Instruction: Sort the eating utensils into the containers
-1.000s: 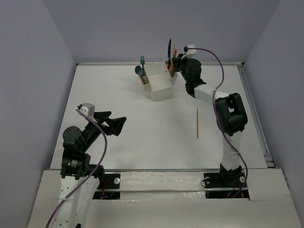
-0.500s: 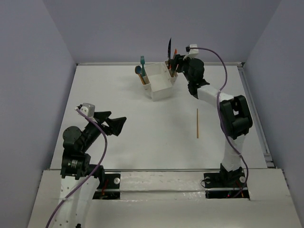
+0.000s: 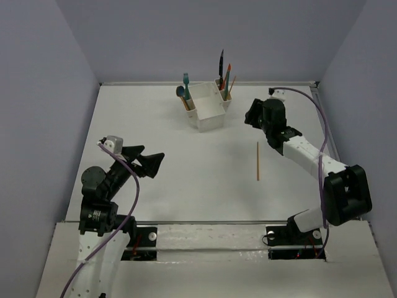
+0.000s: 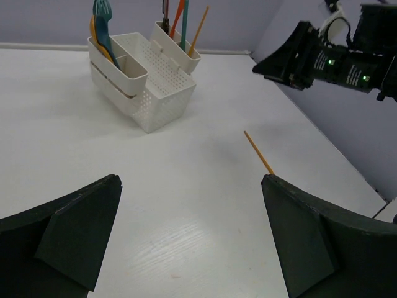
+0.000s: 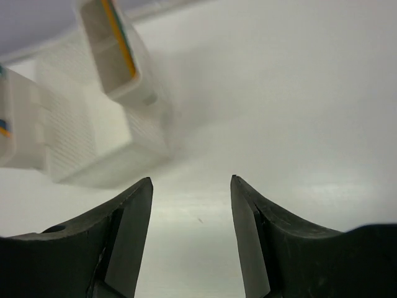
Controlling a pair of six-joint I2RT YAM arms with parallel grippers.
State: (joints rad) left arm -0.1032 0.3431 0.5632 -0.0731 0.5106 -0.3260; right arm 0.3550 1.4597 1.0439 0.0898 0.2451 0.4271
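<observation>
Standing at the far middle of the tabletop [image 3: 186, 186], the caddy [image 3: 211, 122] carries utensils upright in its two narrow side slots. Its left slot holds the teal fork [image 3: 185, 79] and teal spoon [image 3: 180, 91], close together, with an orange handle [image 4: 92, 30] beside them whose kind cannot be told. Its right slot holds the dark knife [image 3: 220, 63], the tallest piece, the orange knife [image 3: 227, 70] just beside it, and a thin leaning stick [image 3: 231, 84]. A second stick [image 3: 258, 161] lies flat on the tabletop, well apart from the caddy, to its near right. The right end effector [image 3: 249, 116] hovers to the right of the caddy, farther back than the second stick, near the caddy without touching it. The wrist view shows its fingers [image 5: 124, 236] moderately apart with only bare tabletop in the gap, so it grips nothing. The left end effector [image 3: 153, 158] hangs over the near left of the tabletop, well apart from everything, its fingers spread wide and empty, pointing toward the caddy.
</observation>
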